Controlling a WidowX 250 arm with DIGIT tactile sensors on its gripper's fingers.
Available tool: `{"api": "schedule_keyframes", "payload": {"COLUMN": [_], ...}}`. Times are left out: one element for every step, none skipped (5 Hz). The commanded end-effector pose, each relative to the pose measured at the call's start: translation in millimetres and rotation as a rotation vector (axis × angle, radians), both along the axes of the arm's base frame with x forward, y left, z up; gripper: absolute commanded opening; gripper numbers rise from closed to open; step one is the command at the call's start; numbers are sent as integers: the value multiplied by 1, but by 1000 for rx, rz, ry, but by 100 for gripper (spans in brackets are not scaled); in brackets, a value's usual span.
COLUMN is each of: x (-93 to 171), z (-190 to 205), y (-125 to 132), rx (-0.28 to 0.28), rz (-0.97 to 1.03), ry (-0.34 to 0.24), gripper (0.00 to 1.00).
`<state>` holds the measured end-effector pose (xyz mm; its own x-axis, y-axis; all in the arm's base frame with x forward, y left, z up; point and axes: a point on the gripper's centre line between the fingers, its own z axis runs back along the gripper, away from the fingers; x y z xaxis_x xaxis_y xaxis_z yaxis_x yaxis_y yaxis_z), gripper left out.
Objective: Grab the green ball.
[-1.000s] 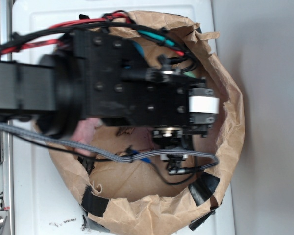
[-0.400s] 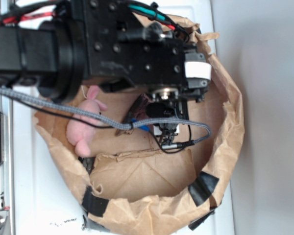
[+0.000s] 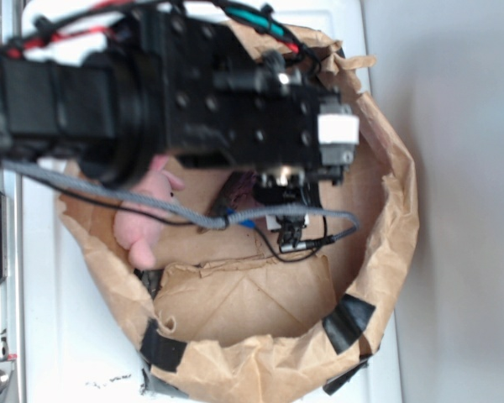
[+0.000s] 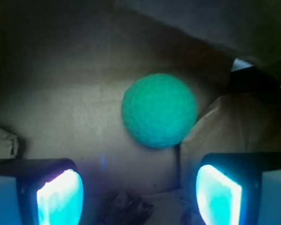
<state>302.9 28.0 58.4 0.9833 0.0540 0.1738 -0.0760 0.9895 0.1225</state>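
In the wrist view the gripper [image 4: 139, 192] has its jaws spread wide and holding nothing, and the green ball [image 4: 159, 110] lies on the brown paper floor ahead of them, a little toward the right pad. Closing from here would catch only air, and an off-centre approach could let the right pad nudge the ball so it rolls away. Beyond it the crumpled paper bag wall [image 4: 210, 28] leans in close and could snag the jaws.

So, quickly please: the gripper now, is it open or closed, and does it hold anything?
Gripper: open, holding nothing. The green ball lies ahead of the fingertips, not between them.
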Motion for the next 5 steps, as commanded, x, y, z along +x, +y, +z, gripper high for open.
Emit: {"api": "schedule_keyframes", "payload": {"x": [40, 54, 59, 51, 32], "z": [7, 0, -3, 12, 24], "y": [14, 13, 16, 11, 4], "rx": [37, 81, 73, 52, 30], "rz": [40, 47, 63, 17, -16], "ry": [-62, -74, -73, -111, -146], "gripper": [100, 100, 0, 0, 0]}}
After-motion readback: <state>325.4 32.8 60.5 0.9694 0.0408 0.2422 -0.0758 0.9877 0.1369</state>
